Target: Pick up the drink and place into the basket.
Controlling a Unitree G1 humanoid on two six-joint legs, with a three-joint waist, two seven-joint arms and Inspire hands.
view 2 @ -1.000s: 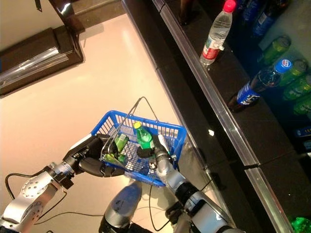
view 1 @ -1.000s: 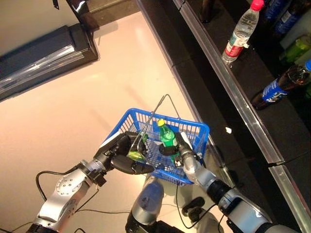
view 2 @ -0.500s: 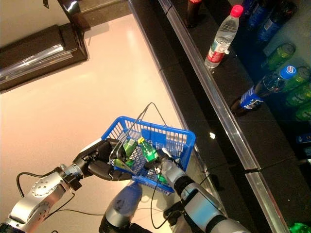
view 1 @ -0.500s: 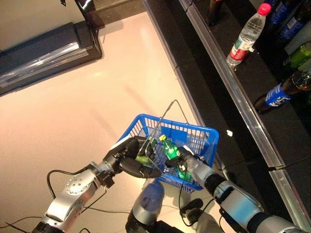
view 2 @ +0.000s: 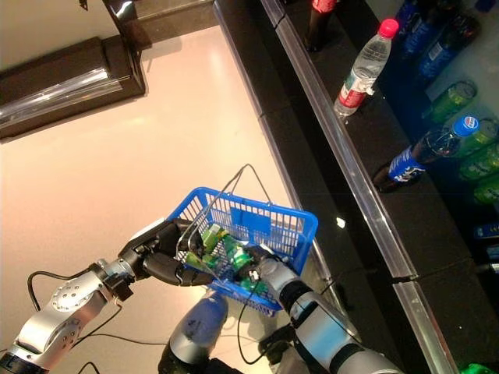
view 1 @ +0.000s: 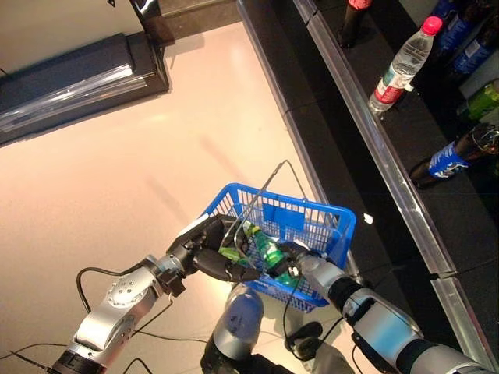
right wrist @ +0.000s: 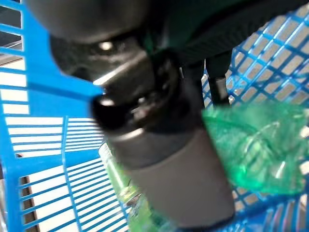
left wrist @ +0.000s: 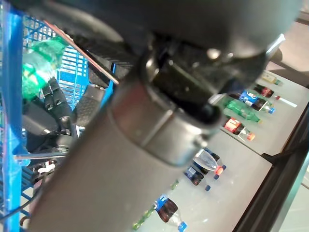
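Note:
The blue wire basket [view 1: 335, 226] hangs over the pale floor, and my left hand [view 1: 204, 248] curls round its near rim by the metal handle [view 1: 261, 191]. A green drink bottle [view 1: 270, 253] lies tilted low inside the basket, with my right hand [view 1: 302, 262] reaching in from the near side and opening to let it go. In the right wrist view the green bottle [right wrist: 260, 145] rests against the blue mesh [right wrist: 43, 145]. The left wrist view shows the green bottle [left wrist: 41, 67] above the right hand's curled fingers [left wrist: 48, 101].
A second green drink [view 2: 209, 235] lies in the basket by my left hand. To the right, a dark shelf with a metal edge [view 1: 374, 148] carries a clear red-capped water bottle [view 1: 401, 66], a blue-labelled cola bottle [view 1: 448, 156] and several others. A dark low unit [view 1: 70, 78] stands at upper left.
My right hand has lowered the green bottle from upright to lying tilted deep in the basket. The whole picture has shifted, so the camera moved. My left hand keeps its hold.

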